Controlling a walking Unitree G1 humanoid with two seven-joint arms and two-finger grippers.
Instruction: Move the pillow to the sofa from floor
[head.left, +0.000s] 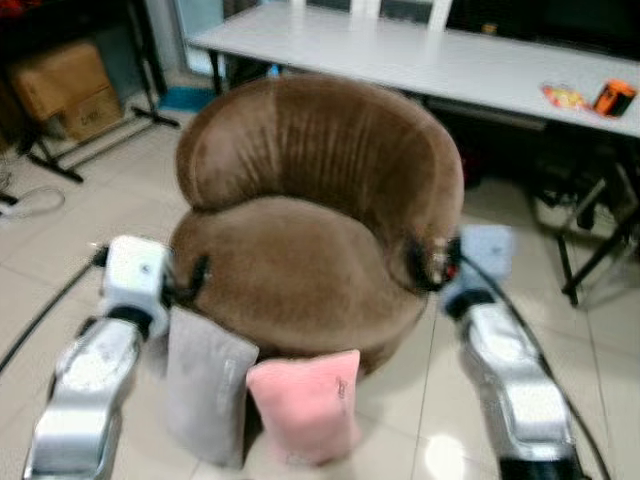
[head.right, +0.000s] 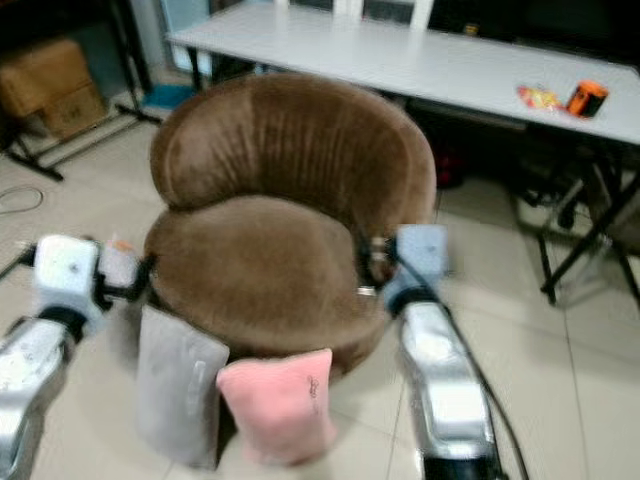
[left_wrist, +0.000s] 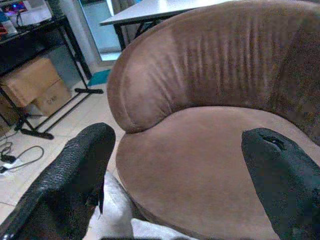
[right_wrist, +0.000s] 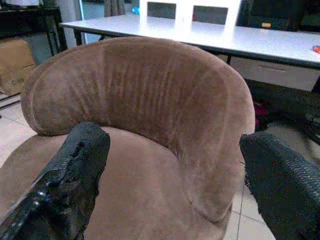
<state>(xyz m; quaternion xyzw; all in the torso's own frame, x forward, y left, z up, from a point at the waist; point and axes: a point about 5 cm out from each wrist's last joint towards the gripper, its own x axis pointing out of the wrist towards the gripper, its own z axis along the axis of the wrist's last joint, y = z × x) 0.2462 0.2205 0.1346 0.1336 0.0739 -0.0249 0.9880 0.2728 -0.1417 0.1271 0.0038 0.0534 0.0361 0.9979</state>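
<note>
A pink pillow (head.left: 305, 405) stands on the tiled floor, leaning against the front of a round brown sofa chair (head.left: 300, 250). A grey pillow (head.left: 205, 385) leans beside it on the left, and its top edge (left_wrist: 114, 212) also appears in the left wrist view. My left gripper (head.left: 195, 280) is raised at the seat's left edge, open and empty, above the grey pillow. My right gripper (head.left: 425, 262) hovers at the seat's right edge, open with nothing between its fingers (right_wrist: 70, 185). The sofa seat is bare.
A long white table (head.left: 400, 55) stands behind the sofa with an orange can (head.left: 613, 97) on it. Cardboard boxes (head.left: 65, 85) and a black stand (head.left: 90, 140) are at the far left. Black table legs (head.left: 600, 240) stand at the right. Cables lie on the floor at the left.
</note>
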